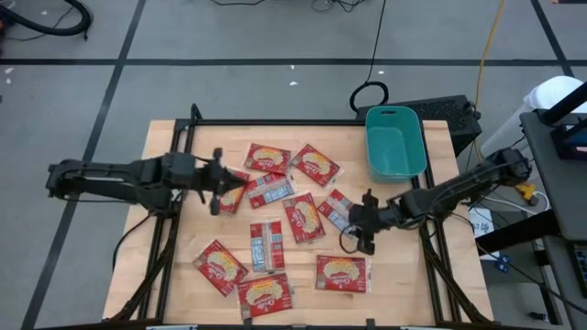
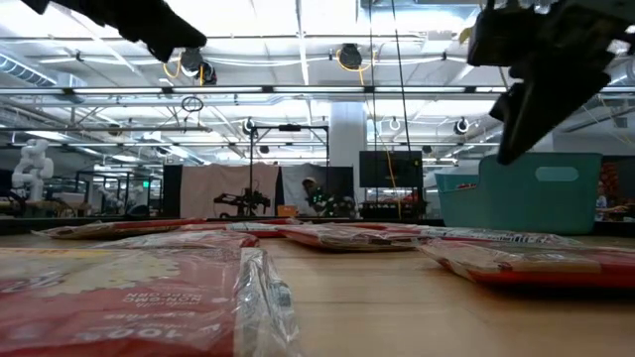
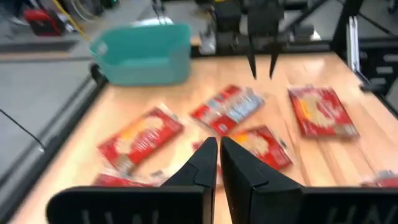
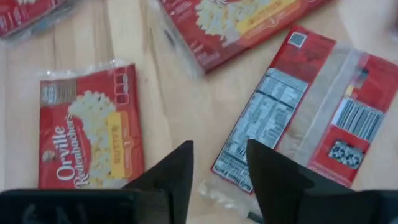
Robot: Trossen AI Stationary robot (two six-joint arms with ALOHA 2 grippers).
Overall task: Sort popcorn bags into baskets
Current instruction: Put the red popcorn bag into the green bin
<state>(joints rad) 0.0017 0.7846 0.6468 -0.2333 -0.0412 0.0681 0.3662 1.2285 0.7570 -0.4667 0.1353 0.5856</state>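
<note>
Evidently no bag is in the bin [image 1: 395,143] yet: it stands empty at the far right corner of the bench [image 1: 165,266], while the bags [image 1: 303,219] lie scattered flat over the middle and near part of it.

The right claw [image 1: 363,223] hangs right of the bench's centre with its fingers parted and nothing between them. Its wrist view shows it above the bare wood between a face-up bag [image 4: 87,134] and a bag turned label-side up [image 4: 305,118]. The step in hand looks like picking one of these two.

To do it well, the claw should shift over one bag only, straddle a short edge or a crimped end, and come down until the fingers reach the wood, since the flat film gives little to bite on. A grip at the seam would likely hold better than one on the slack middle. The neighbouring bags lie close, so a narrow approach avoids dragging them.

The left claw [image 1: 217,182] hovers left of centre, clenched and empty.
</note>
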